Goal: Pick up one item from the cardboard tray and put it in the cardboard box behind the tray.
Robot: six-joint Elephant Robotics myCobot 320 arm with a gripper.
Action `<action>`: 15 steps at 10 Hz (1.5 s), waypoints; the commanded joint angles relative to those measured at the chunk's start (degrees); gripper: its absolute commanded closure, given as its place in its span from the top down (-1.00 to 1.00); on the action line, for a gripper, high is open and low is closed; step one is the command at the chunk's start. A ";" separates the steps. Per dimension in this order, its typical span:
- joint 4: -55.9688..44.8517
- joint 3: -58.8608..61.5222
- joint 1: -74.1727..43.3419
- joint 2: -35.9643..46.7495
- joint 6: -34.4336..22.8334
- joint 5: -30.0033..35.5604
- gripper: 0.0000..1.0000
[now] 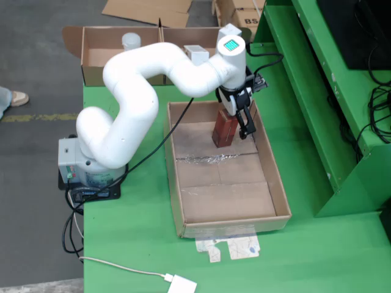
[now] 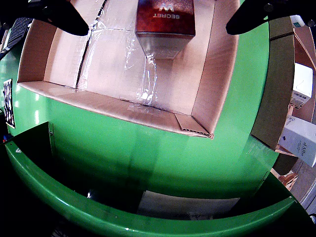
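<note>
White arm (image 1: pixel 153 79) bent fwd, claw (image 1: pixel 238 125) pointing down, jaws apart.

Red-brown box (image 2: pixel 165 22) — "SECRET", upside down.

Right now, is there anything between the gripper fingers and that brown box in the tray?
No. In the wrist view both fingers flank the brown box with only bare tray floor between.
</note>
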 commanded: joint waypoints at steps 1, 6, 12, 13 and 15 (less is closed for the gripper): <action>0.51 2.12 -0.22 0.17 -0.05 0.48 1.00; 1.49 0.39 -0.39 0.83 -0.02 0.48 1.00; 1.49 0.39 -0.39 0.83 -0.02 0.48 1.00; 1.49 0.39 -0.39 0.83 -0.02 0.48 1.00; 1.49 0.39 -0.39 0.83 -0.02 0.48 1.00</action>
